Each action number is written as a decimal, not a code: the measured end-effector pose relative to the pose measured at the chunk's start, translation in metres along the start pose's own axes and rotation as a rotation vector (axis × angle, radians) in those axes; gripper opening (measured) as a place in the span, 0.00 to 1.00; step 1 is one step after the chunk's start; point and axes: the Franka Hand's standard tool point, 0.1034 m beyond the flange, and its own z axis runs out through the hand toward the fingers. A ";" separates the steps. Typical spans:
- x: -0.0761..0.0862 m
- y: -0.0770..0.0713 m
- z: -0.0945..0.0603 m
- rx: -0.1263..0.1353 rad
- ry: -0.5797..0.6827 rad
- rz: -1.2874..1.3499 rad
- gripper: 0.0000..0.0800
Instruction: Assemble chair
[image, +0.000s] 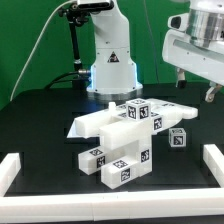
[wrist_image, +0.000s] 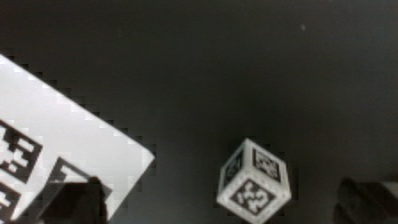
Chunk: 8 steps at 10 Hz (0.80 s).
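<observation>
White chunky parts of the chair (image: 112, 135) are lying bunched in the middle of the black table (image: 40, 120), with a broad slab (image: 98, 124) high in the heap and tagged blocks (image: 112, 166) resting on and against it. One small cube (image: 178, 138) is sitting apart from the heap, just beside it on the exterior view's right, with bare table showing round it. The gripper (image: 196, 86) is hanging high over that side, well above the small cube but only about level with the top of the heap, and further toward the exterior view's right than the small cube, so the piece is lying below the hand and a little back toward the heap. In the wrist view the two dark fingers (wrist_image: 71, 200) are showing blurred at opposite sides with only table and a cube far below between them, so the hand is standing spread and carrying nothing. That cube is probably the loose one, appearing a little off the middle of the gap and turned corner-on. Being a cube, it is offering no long axis. What the coming descent is likely turning on is that its faces are sitting slantwise to the line between the fingers, so a wrist turn is probably being called for before any closing
</observation>
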 end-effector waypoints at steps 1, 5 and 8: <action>0.001 0.000 0.007 0.000 0.004 -0.005 0.81; 0.012 -0.012 0.035 -0.013 0.022 -0.039 0.81; 0.026 -0.017 0.038 -0.011 0.010 -0.070 0.81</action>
